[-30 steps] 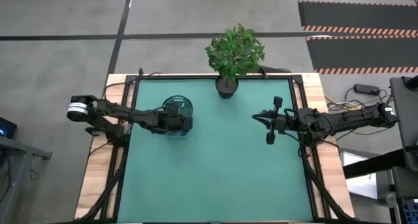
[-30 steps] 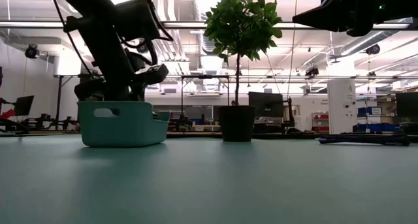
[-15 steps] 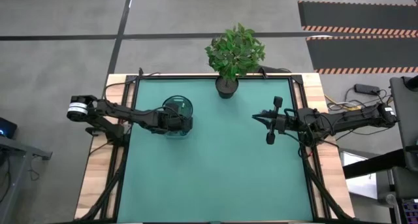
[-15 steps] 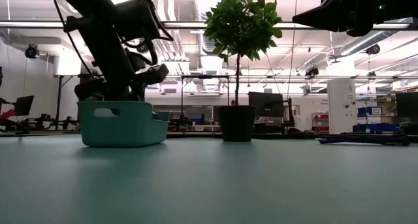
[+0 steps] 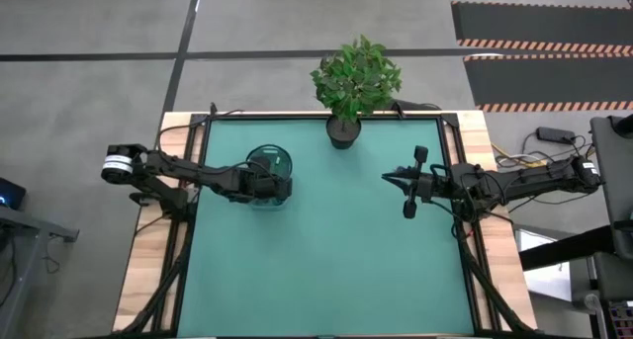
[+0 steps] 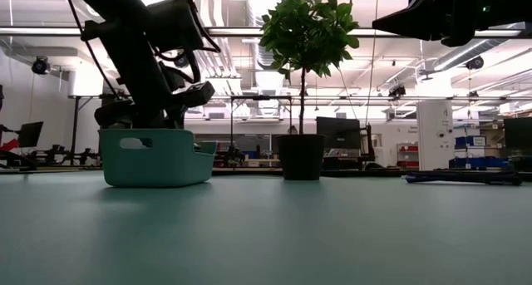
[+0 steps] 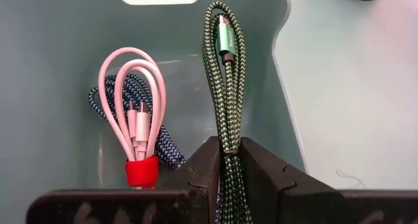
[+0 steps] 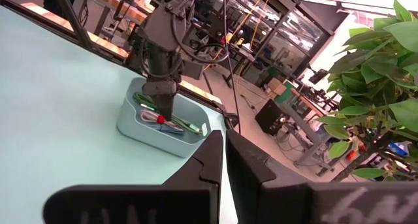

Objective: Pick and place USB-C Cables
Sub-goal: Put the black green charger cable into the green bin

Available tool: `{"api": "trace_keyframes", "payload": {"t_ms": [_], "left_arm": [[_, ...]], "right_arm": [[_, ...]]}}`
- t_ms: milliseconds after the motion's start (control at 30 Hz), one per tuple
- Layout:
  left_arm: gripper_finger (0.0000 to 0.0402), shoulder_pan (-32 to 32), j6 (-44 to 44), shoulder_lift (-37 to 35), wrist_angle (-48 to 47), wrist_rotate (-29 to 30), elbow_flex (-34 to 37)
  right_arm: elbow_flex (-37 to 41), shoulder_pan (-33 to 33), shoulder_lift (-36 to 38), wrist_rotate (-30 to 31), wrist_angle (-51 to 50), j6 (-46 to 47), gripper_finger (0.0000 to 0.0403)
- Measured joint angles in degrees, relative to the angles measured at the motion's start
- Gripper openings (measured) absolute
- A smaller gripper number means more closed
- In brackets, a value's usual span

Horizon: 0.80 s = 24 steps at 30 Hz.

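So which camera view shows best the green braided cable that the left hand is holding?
The left wrist view: the green braided cable runs down the middle of the picture, pinched in the left hand over the teal bin. The right wrist view shows only a green streak in the bin. The high and low views hide it behind the arm and bin wall.

Left gripper (image 7: 228, 160) clamped, lowered; right gripper (image 5: 399, 180) seemingly closed, raised.

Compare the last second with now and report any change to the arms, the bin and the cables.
Nothing visibly changed. The left claw stays over the teal bin, shut on the green cable; the right claw stays raised over the table's right side, shut and empty. The pink cable and blue cable lie in the bin as before.
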State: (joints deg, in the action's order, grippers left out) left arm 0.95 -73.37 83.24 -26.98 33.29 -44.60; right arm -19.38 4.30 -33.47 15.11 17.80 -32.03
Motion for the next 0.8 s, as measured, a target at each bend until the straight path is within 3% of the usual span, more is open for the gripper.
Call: {"api": "trace_keyframes", "payload": {"t_ms": [800], "left_arm": [[0.0042, 0.0, -1.3, 0.0, 0.0, -0.7, 0.0]], "right_arm": [[0.0, 0.0, 0.0, 0.0, 0.0, -0.1, 0.0011]]}}
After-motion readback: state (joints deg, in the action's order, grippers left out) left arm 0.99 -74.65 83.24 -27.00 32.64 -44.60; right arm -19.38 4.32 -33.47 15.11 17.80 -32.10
